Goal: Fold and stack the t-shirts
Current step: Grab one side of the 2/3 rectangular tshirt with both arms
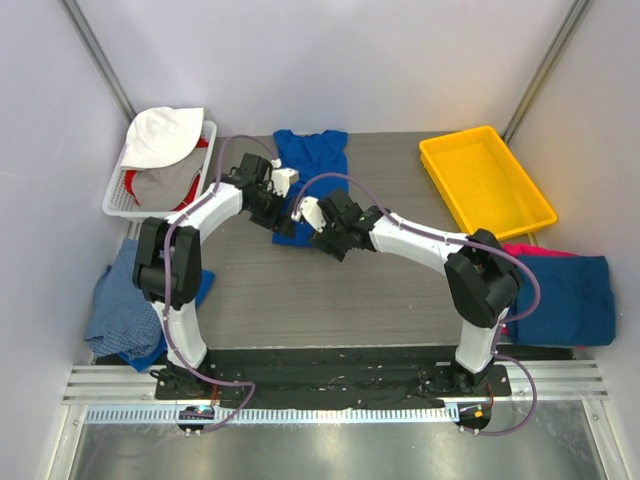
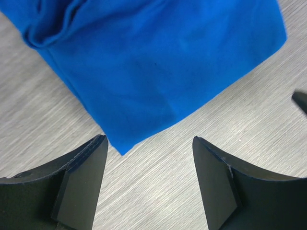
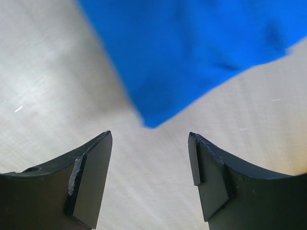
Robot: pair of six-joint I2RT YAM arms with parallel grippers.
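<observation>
A royal blue t-shirt (image 1: 312,162) lies partly folded at the back middle of the table, its near edge by both grippers. My left gripper (image 1: 272,214) is open just off the shirt's near left corner. In the left wrist view that gripper (image 2: 148,143) holds nothing, and a folded corner of the t-shirt (image 2: 163,62) points toward the gap. My right gripper (image 1: 324,240) is open at the near right edge. In its wrist view the open gripper (image 3: 149,139) has only bare table between the fingers, and the t-shirt corner (image 3: 192,48) lies just beyond. More t-shirts, dark blue (image 1: 565,300) over magenta (image 1: 535,250), lie folded at the table's right edge.
A white basket (image 1: 115,195) at the back left holds white, grey and red cloth. A yellow tray (image 1: 485,180) stands at the back right. A crumpled light blue cloth (image 1: 125,300) lies off the left edge. Both forearms reach over the table's middle.
</observation>
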